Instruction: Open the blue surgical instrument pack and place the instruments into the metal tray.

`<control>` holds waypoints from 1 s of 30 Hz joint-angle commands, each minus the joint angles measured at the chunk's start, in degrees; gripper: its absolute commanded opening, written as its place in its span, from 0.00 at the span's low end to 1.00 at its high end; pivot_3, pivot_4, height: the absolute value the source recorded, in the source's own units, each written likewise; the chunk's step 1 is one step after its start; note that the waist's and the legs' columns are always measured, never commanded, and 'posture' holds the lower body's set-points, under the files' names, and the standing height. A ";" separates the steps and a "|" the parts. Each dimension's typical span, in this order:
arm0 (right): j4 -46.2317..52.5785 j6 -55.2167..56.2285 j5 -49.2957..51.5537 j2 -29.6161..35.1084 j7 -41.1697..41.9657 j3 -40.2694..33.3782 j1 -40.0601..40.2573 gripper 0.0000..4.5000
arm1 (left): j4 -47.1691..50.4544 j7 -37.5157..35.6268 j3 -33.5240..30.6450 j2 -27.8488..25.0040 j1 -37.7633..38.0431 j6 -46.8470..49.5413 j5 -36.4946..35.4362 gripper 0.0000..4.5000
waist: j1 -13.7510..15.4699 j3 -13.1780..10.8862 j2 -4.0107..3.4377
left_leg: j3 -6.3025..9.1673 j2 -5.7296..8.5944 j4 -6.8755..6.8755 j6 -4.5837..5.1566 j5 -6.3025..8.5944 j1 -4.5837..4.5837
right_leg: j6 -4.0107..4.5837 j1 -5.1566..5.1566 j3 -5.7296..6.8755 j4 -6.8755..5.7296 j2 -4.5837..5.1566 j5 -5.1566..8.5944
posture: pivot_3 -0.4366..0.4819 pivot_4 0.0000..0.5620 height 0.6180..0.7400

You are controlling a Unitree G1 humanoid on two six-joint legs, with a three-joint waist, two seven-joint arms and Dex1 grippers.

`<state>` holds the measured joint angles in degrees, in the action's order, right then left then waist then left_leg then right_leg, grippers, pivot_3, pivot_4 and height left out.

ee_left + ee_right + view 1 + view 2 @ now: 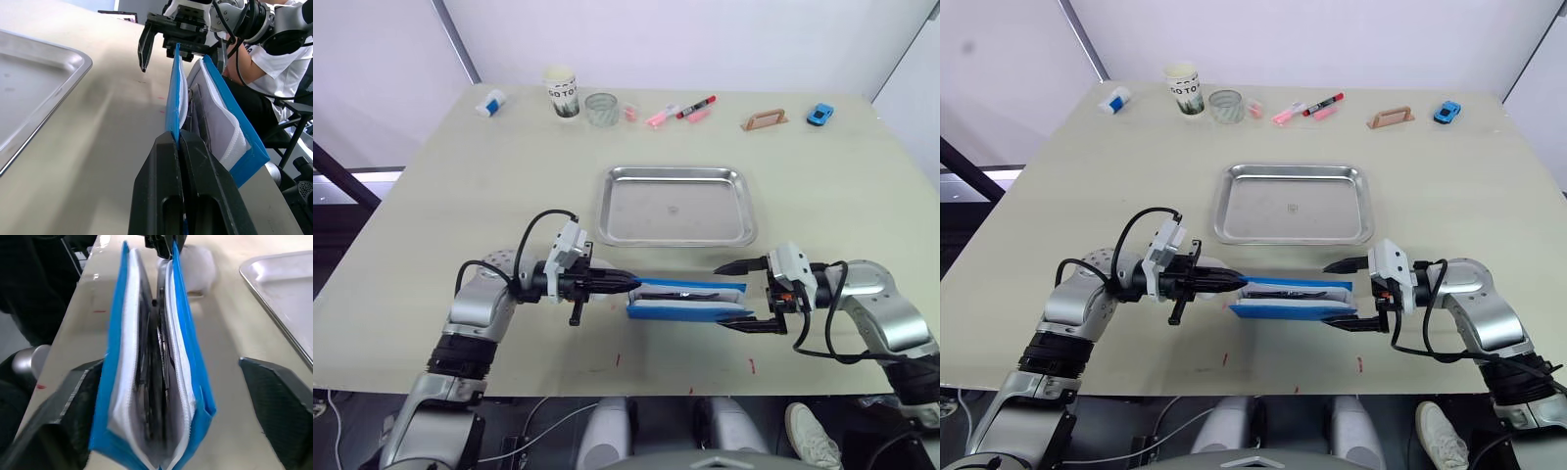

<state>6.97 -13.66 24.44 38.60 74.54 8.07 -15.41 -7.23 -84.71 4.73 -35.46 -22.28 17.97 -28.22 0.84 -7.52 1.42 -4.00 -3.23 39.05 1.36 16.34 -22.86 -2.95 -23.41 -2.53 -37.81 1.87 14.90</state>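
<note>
The blue surgical instrument pack (683,300) lies partly open near the front edge of the worktop (431,225), stretched between the two arms. The left pincer (628,282) sits at the pack's nine o'clock end, its black fingers pressed together on the upper blue flap. The right pincer (736,294) is at the three o'clock end, spread wide, one finger above and one below that end. Dark instruments (159,367) show inside against the pale lining. The metal tray (674,206) sits at twelve o'clock, just beyond the pack.
</note>
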 commanded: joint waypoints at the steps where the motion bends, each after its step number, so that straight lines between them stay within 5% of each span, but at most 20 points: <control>1: 4.54 -3.78 4.07 2.40 -1.14 -4.74 1.19 0.97 | 1.26 -0.06 -0.15 -0.01 -0.58 -1.34 0.33 0.00 | -0.01 0.00 0.00 | 0.00 0.00 0.00 0.00 0.00 0.00 | 0.00 0.00 0.00 0.00 0.00 0.00 | 0.48 0.27 1.00; 6: 8.11 -11.54 11.18 5.75 -2.72 -11.07 4.45 0.97 | 0.76 0.01 -0.06 0.00 -0.82 -2.05 0.62 0.00 | 0.01 0.00 0.01 | 0.01 0.00 0.02 0.00 0.00 -0.02 | 0.00 0.01 0.00 0.00 0.00 0.00 | 0.48 0.27 1.00; 15: 14.87 -26.75 23.82 7.16 -7.82 -15.30 7.46 0.01 | 0.77 0.66 -0.30 0.28 -1.22 -2.15 0.54 0.00 | -0.02 0.01 0.01 | 0.05 0.00 0.02 0.01 0.01 -0.01 | 0.00 0.02 0.01 0.01 0.00 0.00 | 0.48 0.27 1.00; 30: 14.93 -27.45 15.53 7.44 -9.20 -3.61 8.83 0.00 | 1.62 1.72 0.36 0.11 -0.75 0.32 0.45 0.00 | -0.02 0.01 0.02 | 0.06 0.01 0.02 0.01 0.01 -0.04 | -0.01 0.02 0.01 0.03 0.00 0.00 | 0.48 0.27 1.00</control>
<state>20.55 -42.08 40.60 45.53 64.40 3.85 -6.98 -7.25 -83.42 4.92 -35.34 -22.53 17.30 -27.46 0.82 -7.50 1.45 -3.93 -3.22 39.07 1.37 16.34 -22.89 -2.96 -23.39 -2.51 -37.78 1.87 14.90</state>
